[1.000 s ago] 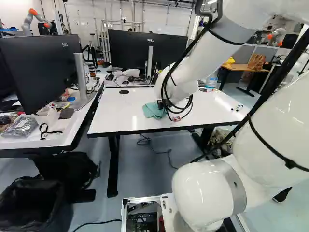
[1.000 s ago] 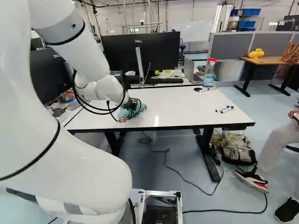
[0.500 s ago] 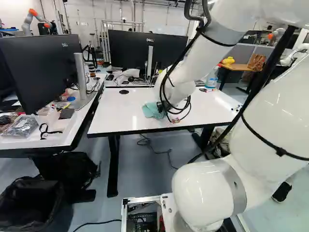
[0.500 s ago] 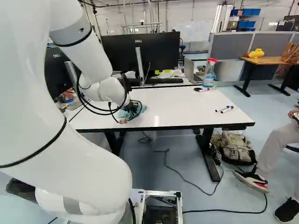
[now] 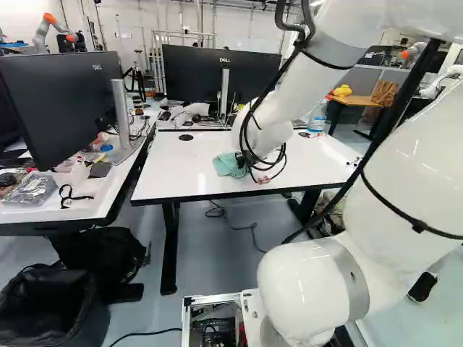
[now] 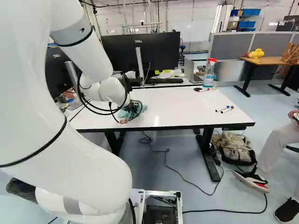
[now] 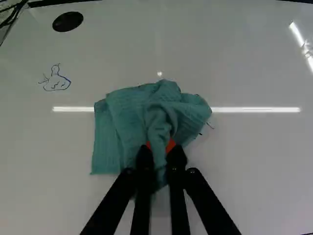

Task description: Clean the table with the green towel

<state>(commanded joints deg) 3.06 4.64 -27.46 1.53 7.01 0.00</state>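
My gripper (image 6: 133,109) is low over the white table (image 6: 177,105), its fingertips hidden in the right base view. The green towel (image 5: 227,165) lies crumpled on the tabletop under it. In the wrist view the gripper (image 7: 160,149) is shut on a raised fold of the towel (image 7: 129,117), an orange pad on either side; the rest spreads flat ahead and to both sides. A small drawing of a duck-like figure (image 7: 56,83) is on the tabletop, apart from the towel. Short dark marks (image 7: 210,126) show right at the towel's edge.
Two markers (image 6: 224,109) lie near the table's far end in the right base view; a spray bottle (image 6: 210,74) and another marker (image 6: 204,90) are near the back edge. Monitors (image 5: 221,79) stand behind. A cluttered desk (image 5: 69,195) adjoins at the left. Another robot (image 5: 54,29) is far back.
The arm's upper links have swung slightly, leftward in the left base view and rightward in the right one. The gripper and towel have barely shifted. The base has not moved.
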